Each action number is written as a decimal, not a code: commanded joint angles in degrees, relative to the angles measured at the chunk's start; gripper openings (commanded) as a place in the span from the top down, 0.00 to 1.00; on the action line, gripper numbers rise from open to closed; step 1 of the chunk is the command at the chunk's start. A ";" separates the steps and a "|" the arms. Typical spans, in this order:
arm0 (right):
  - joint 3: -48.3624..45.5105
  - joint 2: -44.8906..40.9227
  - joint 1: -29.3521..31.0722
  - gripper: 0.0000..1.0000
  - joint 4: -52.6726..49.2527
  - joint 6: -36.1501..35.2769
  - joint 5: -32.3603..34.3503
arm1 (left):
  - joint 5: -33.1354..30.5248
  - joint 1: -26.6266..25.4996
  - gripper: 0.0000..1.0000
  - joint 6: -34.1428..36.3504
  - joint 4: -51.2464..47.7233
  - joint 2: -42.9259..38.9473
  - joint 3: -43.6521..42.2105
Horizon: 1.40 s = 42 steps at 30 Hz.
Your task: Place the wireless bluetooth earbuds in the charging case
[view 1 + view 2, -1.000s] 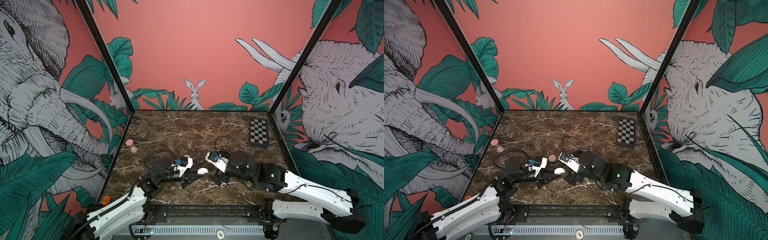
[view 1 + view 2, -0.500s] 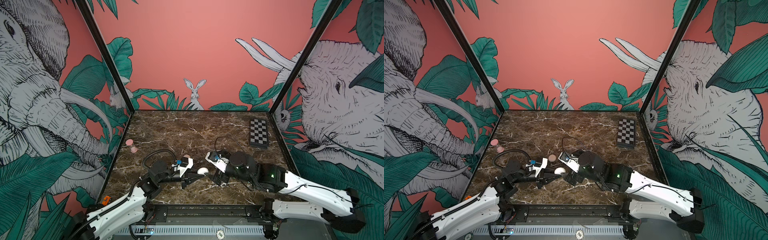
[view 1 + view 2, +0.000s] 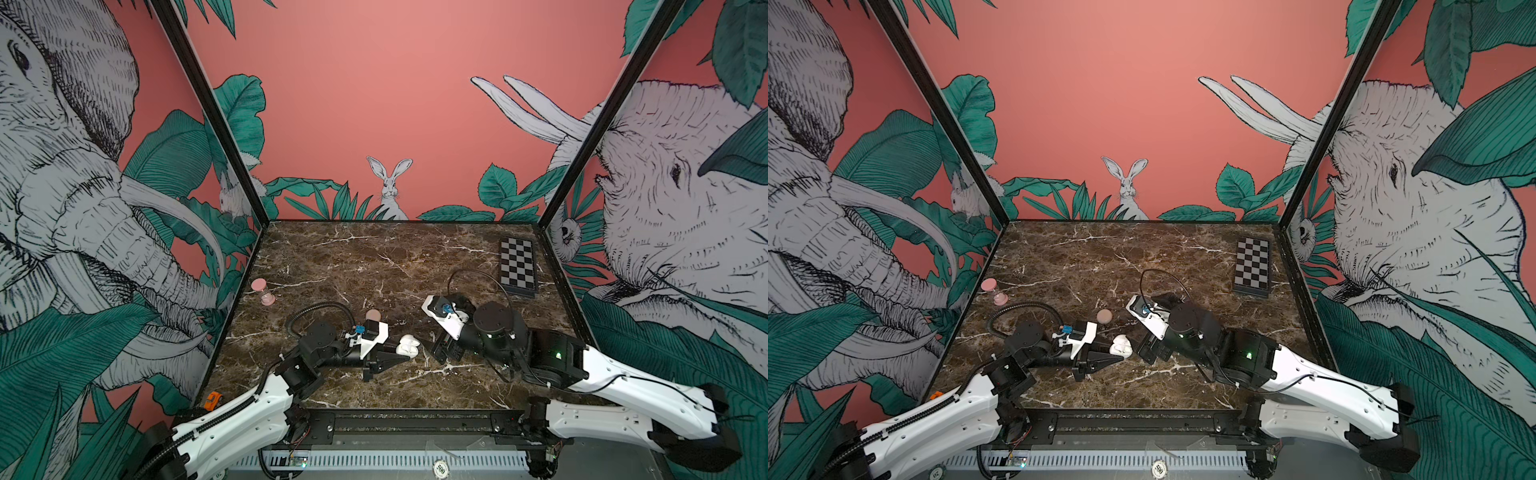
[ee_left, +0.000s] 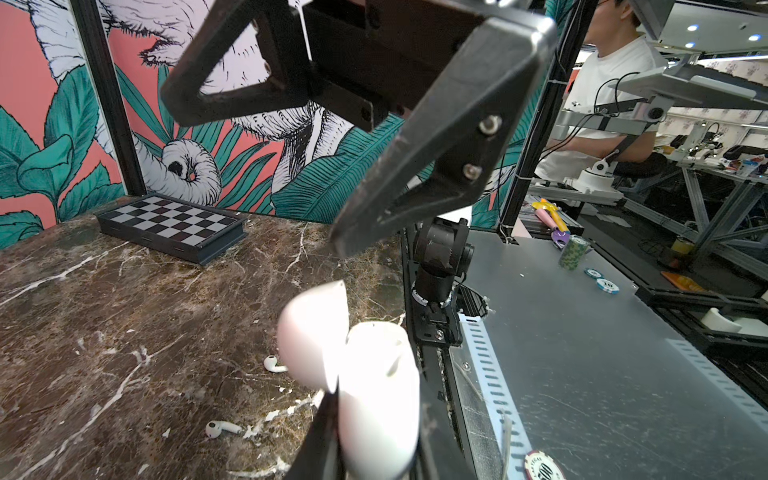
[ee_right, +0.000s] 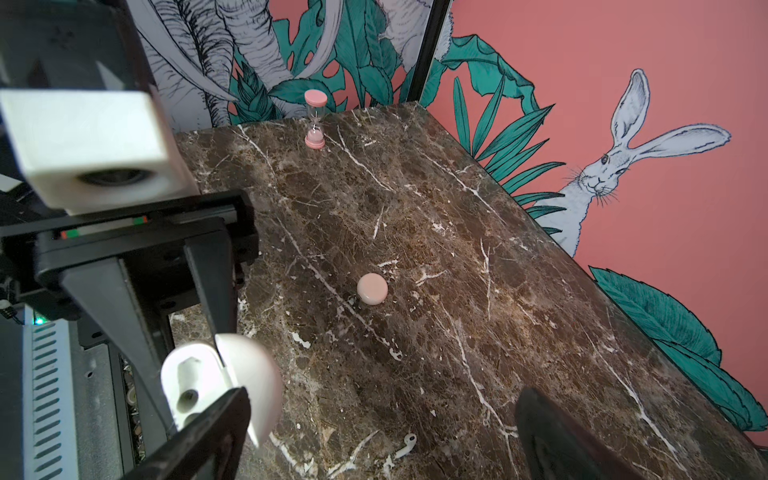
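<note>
The white charging case (image 3: pixel 408 345) (image 3: pixel 1121 347) stands with its lid open, and my left gripper (image 3: pixel 398 355) is shut on its body. In the left wrist view the case (image 4: pixel 376 395) fills the space by the dark finger (image 4: pixel 322 436). Two earbuds (image 4: pixel 274 365) (image 4: pixel 220 428) lie on the marble just past it. My right gripper (image 3: pixel 441 353) (image 5: pixel 382 440) is open, high over the marble right of the case (image 5: pixel 216 386). Nothing lies between its fingers.
A small pink round case (image 3: pixel 372 314) (image 5: pixel 372 288) lies behind the left gripper. A pink hourglass (image 3: pixel 262 291) stands near the left wall. A folded chessboard (image 3: pixel 517 266) lies at the back right. The table's front edge and metal rail (image 4: pixel 478 353) run close by the case.
</note>
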 commanded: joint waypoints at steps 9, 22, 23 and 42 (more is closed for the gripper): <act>4.37 -5.98 -2.41 0.02 -4.12 12.97 18.36 | -1.30 -0.22 1.00 10.13 -4.41 -4.79 -0.46; 4.21 5.18 -23.50 0.10 -22.98 39.40 2.75 | -6.78 -0.53 1.00 14.12 -4.28 -8.88 -1.69; 3.61 6.14 -23.60 0.12 -22.80 39.99 1.99 | -6.78 -0.58 1.00 14.13 -4.30 -8.88 -1.63; 2.21 31.63 -23.61 0.36 -16.26 48.44 -6.32 | -5.03 -2.07 1.00 16.76 -8.42 -9.23 -0.72</act>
